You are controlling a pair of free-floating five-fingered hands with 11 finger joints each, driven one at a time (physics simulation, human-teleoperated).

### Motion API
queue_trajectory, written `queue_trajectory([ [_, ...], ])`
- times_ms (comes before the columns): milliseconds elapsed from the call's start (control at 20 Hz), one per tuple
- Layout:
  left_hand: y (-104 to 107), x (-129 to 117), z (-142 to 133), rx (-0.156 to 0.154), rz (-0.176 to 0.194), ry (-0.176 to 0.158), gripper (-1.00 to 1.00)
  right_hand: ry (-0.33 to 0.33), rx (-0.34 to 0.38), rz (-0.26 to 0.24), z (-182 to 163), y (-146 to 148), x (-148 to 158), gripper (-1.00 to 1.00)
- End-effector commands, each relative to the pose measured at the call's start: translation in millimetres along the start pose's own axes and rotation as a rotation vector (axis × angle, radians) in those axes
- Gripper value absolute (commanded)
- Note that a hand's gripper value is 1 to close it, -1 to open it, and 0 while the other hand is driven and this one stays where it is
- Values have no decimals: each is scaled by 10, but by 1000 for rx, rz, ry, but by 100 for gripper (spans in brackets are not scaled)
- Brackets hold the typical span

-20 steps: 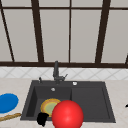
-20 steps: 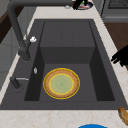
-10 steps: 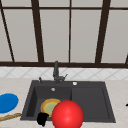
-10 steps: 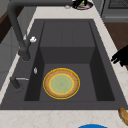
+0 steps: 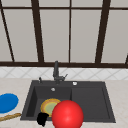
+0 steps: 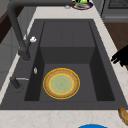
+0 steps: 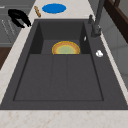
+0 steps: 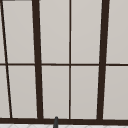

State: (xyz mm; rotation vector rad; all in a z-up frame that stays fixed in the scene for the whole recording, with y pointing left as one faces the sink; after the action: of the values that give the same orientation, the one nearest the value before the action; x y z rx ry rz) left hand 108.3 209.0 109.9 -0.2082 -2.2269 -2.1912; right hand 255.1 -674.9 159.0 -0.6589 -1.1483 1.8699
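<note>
Pale speckled worktop (image 7: 62,117) surrounds a dark sink (image 5: 90,100) beneath a tall dark-framed window (image 8: 70,62). At seven o'clock in the front view, the left hand (image 5: 42,118) hovers over the sink's front rim, fingers (image 7: 25,22) loosely spread, holding nothing. Nearest lies a round yellow plate (image 6: 61,83), flat in the basin, face up, with no long axis. A red ball (image 5: 67,114) only looks beside the hand in the front view.
</note>
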Motion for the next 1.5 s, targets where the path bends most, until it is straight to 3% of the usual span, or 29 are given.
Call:
queue_trajectory([
  [0, 0, 0, 0, 0, 0, 0, 0, 56, 30, -49, 130, 66, 14, -100],
  [50, 0, 0, 0, 0, 0, 0, 0, 76, 20, -47, 144, 77, 29, -100],
  [150, 0, 0, 0, 0, 0, 0, 0, 123, 85, -25, -17, 170, 55, -100],
  [300, 0, 0, 0, 0, 0, 0, 0, 125, 137, -18, -194, 188, 54, -100],
  [700, 0, 0, 0, 0, 0, 0, 0, 95, 294, -120, -452, 291, -114, -100],
  [750, 0, 0, 0, 0, 0, 0, 0, 88, 300, -132, -464, 280, -129, 100],
  [950, 0, 0, 0, 0, 0, 0, 0, 57, 147, -157, -461, 297, -172, 100],
  [1200, 0, 0, 0, 0, 0, 0, 0, 64, -65, -144, -493, 232, -171, 100],
  [1350, 0, 0, 0, 0, 0, 0, 0, 43, -52, -146, -509, 217, -136, 100],
  [1450, 0, 0, 0, 0, 0, 0, 0, 98, -84, -168, -525, 88, -120, 100],
])
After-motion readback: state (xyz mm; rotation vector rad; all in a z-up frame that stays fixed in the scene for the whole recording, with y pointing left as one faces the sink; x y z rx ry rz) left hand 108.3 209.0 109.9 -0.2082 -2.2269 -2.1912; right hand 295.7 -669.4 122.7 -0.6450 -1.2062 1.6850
